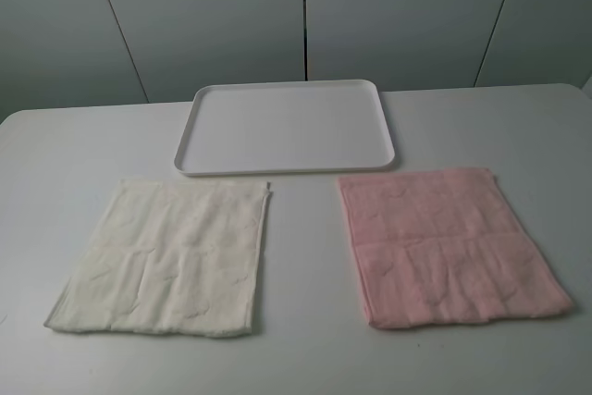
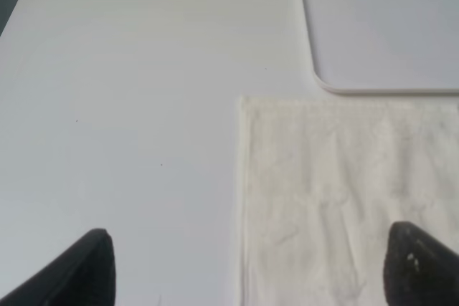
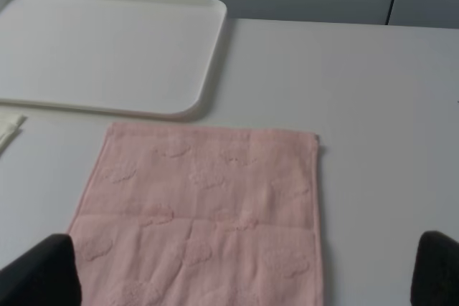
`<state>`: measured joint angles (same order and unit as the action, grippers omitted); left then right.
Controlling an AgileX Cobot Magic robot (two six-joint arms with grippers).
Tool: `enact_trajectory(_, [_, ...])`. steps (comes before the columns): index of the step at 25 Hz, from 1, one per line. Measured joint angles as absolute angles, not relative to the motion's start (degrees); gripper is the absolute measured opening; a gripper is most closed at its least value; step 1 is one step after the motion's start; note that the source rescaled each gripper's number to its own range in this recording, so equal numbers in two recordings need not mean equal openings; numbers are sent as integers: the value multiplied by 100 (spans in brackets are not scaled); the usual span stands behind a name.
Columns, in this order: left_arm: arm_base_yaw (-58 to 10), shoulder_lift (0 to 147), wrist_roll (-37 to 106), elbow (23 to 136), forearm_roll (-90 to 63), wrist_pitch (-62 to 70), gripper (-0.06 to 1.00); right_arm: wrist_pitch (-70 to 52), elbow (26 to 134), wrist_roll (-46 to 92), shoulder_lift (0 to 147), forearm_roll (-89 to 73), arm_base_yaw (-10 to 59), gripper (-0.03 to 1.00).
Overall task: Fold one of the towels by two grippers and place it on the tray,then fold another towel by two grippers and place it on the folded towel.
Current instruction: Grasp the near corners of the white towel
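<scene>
The left gripper (image 2: 251,277) gapes empty above the cream towel (image 1: 166,256), lower left; the right gripper (image 3: 240,277) likewise above the pink towel (image 1: 449,242).

Nothing here can be read. No lettering, label, brand mark or number shows on the cream towel (image 1: 162,256), the pink towel (image 1: 444,242) or the white tray (image 1: 287,127). The towels carry only a faint embossed pattern.

Two towels: 1 cream towel (image 1: 166,256) lower left, 1 pink towel (image 1: 444,242) lower right; 1 white tray (image 1: 287,127) upper ctr.
</scene>
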<state>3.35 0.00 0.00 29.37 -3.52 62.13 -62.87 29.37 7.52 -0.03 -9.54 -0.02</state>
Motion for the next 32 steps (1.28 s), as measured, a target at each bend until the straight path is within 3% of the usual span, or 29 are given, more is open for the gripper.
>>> enact_trajectory(15, [335, 516, 570, 2937, -375, 6190, 97, -5888, 3068, 670, 251, -1400, -2, 100])
enact_trajectory(21, [239, 2363, 1733, 3327, -820, 5992, 97, -5548, 3380, 1650, 2018, -1775, 65, 100])
enact_trajectory(32, [-330, 5514, 4680, 4982, -548, 5825, 97, -5131, 4622, 4688, 5447, -3276, 661, 100])
